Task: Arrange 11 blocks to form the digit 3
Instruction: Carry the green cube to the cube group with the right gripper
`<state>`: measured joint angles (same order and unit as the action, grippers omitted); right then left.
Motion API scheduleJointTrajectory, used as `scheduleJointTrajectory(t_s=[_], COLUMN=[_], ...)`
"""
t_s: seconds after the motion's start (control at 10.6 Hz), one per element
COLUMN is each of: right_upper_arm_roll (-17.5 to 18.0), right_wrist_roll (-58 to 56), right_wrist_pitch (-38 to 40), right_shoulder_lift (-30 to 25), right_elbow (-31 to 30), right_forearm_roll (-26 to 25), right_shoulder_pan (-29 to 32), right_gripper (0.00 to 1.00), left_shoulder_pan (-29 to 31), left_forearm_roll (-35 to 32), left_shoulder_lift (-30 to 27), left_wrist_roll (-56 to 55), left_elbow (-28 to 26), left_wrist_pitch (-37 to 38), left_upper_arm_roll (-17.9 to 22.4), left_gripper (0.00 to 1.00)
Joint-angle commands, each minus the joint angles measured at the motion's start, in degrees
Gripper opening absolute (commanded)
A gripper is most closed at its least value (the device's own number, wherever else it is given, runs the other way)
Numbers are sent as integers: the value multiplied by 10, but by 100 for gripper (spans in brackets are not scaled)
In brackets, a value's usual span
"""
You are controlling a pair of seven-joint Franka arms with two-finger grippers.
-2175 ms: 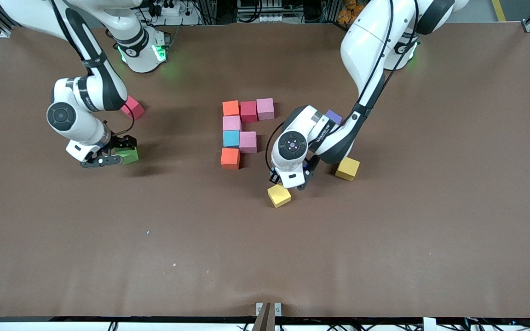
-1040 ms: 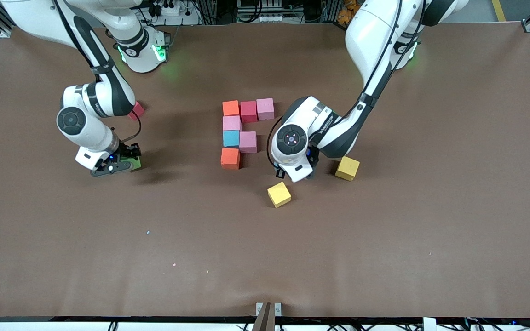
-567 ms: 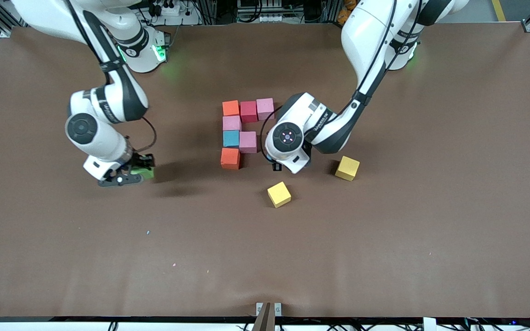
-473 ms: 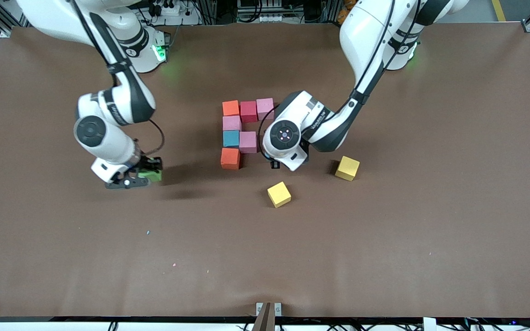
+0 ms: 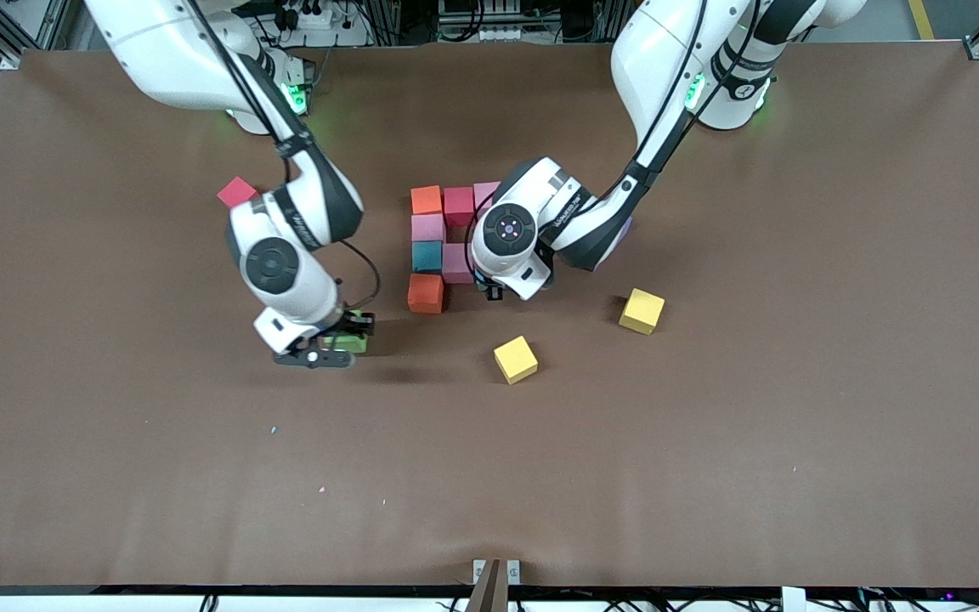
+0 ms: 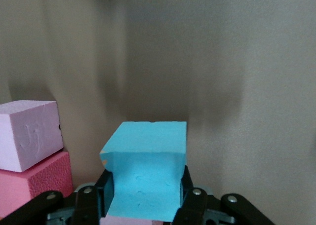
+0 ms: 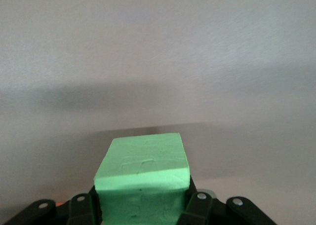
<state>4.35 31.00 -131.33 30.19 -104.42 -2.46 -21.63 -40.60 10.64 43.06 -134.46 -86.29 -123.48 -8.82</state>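
Observation:
Several blocks lie joined mid-table: orange [image 5: 426, 200], red [image 5: 459, 206] and pink [image 5: 488, 192] in a row, then pink [image 5: 427, 228], blue [image 5: 427, 255] with pink [image 5: 457, 262] beside it, and orange [image 5: 426, 292]. My left gripper [image 5: 491, 291] hangs low right beside that pink block, shut on a blue block [image 6: 145, 175], which the hand hides in the front view. Over bare table toward the right arm's end from the figure, my right gripper [image 5: 338, 338] is shut on a green block [image 5: 353, 345] [image 7: 143, 173]. Two yellow blocks [image 5: 516, 359] [image 5: 642, 310] lie loose.
A crimson cube [image 5: 237, 192] sits alone toward the right arm's end of the table. In the left wrist view, a pale pink block [image 6: 27, 133] and a deeper pink one [image 6: 34, 183] lie close beside the held blue block.
The right arm has carried the green block toward the figure. The left arm has carried the blue block away from the yellow blocks, up beside the figure's pink block.

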Motion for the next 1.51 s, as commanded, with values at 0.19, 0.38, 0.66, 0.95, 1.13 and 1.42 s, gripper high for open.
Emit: scheduleJointTrajectory(t_s=[0.19, 0.38, 0.66, 0.95, 1.13, 1.42], right_upper_arm_roll=[13, 13, 13, 13, 14, 17], right_wrist_roll=[56, 56, 51, 48, 48, 46], right_wrist_pitch=[8, 7, 14, 15, 26, 55], right_shoulder_lift=[61, 74, 94, 94, 101, 112], right_elbow=[77, 93, 121, 122, 129, 152], right_forearm_roll=[8, 8, 7, 3, 2, 1], right_shoulder_pan=[-27, -35, -49, -58, -62, -68], right_gripper=[12, 12, 12, 12, 12, 13], left_shoulder_pan=[-13, -18, -21, -21, -21, -22], left_forearm_roll=[9, 9, 6, 5, 5, 4], left_shoulder_lift=[-10, -11, -37, -43, -52, -55], left_wrist_roll=[-6, -6, -5, 3, 10, 38], left_elbow=[-31, -35, -76, -86, -95, -99], left_wrist_pitch=[-27, -28, -59, -64, -64, -68], left_upper_arm_roll=[2, -1, -2, -2, -2, -6], left_gripper=[13, 13, 14, 15, 15, 21])
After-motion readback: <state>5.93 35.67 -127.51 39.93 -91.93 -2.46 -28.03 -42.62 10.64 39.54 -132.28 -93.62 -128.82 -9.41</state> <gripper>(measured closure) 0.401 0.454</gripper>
